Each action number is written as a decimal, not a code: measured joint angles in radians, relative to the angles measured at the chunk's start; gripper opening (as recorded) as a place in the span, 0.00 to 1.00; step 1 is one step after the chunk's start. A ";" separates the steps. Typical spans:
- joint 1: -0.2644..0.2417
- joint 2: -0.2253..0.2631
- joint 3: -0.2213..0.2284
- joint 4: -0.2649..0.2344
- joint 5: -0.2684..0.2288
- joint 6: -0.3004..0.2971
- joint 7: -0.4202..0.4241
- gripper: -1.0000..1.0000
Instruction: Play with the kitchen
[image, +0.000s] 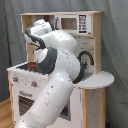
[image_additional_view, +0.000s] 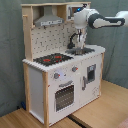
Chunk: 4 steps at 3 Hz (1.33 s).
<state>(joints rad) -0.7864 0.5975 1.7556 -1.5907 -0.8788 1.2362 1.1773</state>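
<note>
Light-wood kitchen (image_additional_view: 60, 75) in front of you, your arm reaching over the sink (image_additional_view: 80, 50) by the black faucet (image_additional_view: 75, 39); gripper (image_additional_view: 80, 42) opening I can't tell.

A lab-like test space, not a home. A grey curtain (image_additional_view: 10, 60) backs the kitchen (image_additional_view: 62, 75), which stands on wooden tabletops (image_additional_view: 100, 112).

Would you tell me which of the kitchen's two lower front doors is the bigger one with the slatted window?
It is the oven door under the red-ringed stovetop, with a handle across its top. The other door, below the sink, is narrower, with a small dark pane.
</note>
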 joint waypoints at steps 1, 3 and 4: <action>-0.011 0.074 -0.001 0.000 -0.004 -0.025 -0.064 1.00; -0.034 0.114 -0.012 -0.002 -0.032 -0.015 -0.270 1.00; -0.004 0.126 -0.054 -0.010 -0.059 0.047 -0.323 1.00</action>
<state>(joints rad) -0.7909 0.7237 1.7015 -1.6006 -0.9374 1.2837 0.8545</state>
